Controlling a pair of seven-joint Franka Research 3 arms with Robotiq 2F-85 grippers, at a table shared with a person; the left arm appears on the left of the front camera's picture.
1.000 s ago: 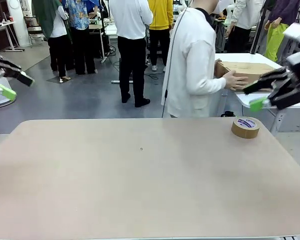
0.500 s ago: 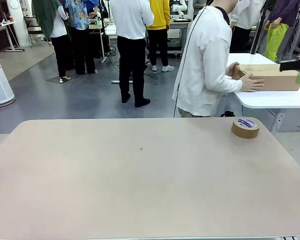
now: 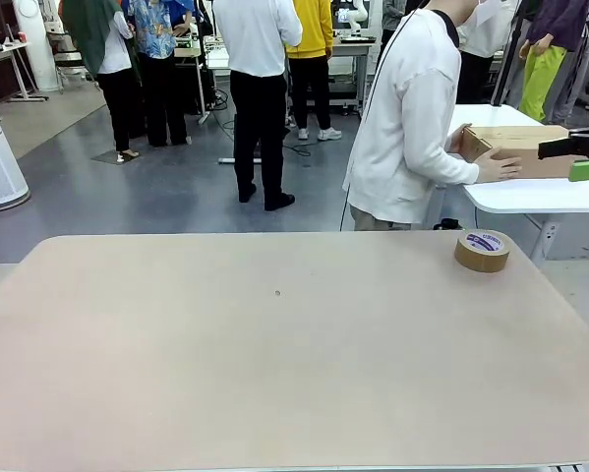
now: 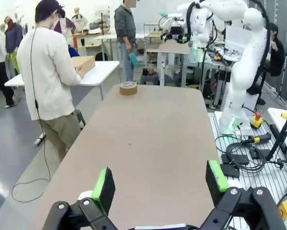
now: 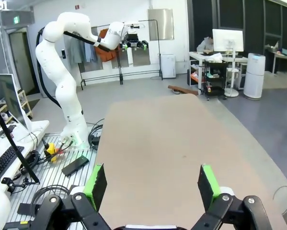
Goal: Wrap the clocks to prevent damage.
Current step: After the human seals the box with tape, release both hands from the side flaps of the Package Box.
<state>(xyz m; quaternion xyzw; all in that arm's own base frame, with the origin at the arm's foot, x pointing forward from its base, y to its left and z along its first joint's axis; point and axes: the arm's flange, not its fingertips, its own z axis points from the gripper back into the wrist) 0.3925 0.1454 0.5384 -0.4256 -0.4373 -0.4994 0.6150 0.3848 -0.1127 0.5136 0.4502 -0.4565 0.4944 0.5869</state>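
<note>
Person's hands [image 3: 498,167] grip a box [image 3: 515,149] at 2 o'clock; tape [image 3: 482,250] sits on the surface [image 3: 274,354]. Left gripper [image 4: 160,183] and right gripper [image 5: 153,181] gape apart.

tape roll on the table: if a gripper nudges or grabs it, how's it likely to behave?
The tape roll lies flat on the table, so a nudge probably slides it rather than rolls it. It looks stiff, a thick brown ring, likely firm to grip. Stood on edge, it would likely roll.

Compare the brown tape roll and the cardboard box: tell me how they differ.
The tape roll is a round ring; the cardboard box is a long rectangular block. The roll lies flat and untouched on the robot's table; the box sits on a white side table with the person's hand on it. Both are brown.
</note>
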